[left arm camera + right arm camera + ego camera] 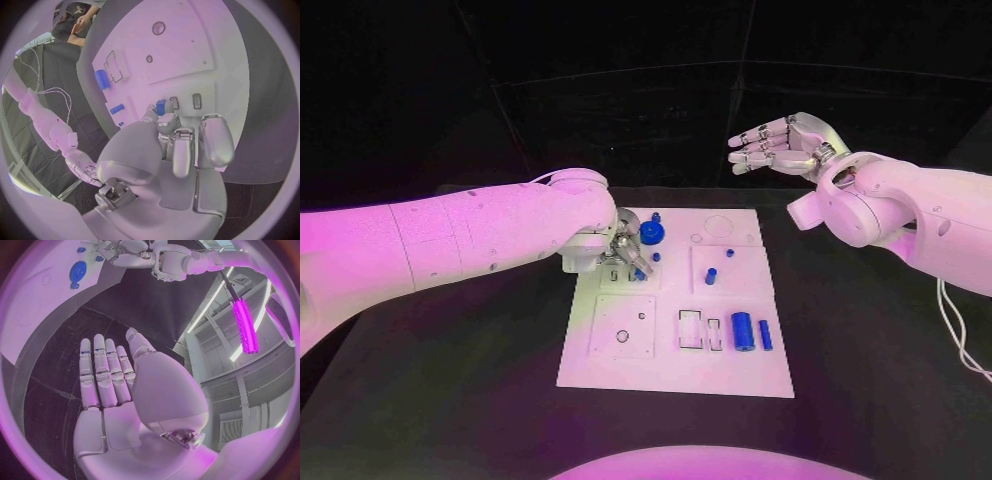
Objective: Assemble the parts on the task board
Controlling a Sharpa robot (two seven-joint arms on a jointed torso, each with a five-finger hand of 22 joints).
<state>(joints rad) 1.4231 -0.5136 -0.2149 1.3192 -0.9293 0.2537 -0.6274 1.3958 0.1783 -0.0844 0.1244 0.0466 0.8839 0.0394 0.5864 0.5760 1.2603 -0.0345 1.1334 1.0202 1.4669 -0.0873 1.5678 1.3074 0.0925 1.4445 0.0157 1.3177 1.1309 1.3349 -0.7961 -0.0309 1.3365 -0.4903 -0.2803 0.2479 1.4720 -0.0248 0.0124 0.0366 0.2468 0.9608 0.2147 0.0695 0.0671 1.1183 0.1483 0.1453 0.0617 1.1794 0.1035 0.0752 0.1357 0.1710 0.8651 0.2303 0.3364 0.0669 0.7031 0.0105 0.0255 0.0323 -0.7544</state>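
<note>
Blue part (161, 106) is pinched by the left hand (623, 252) at the board's (678, 375) far left corner; it should be lowered squarely. Right hand (783, 142) is held part open, empty, beyond the board.

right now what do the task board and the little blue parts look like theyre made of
The task board looks like a rigid white plate, plastic or painted metal, with a matte finish: flat, crisp edges and cut-out recesses, no glare. The blue parts look like moulded or printed plastic: uniform solid colour with a soft sheen, though anodised metal can't be ruled out. The left hand works among them.
</note>
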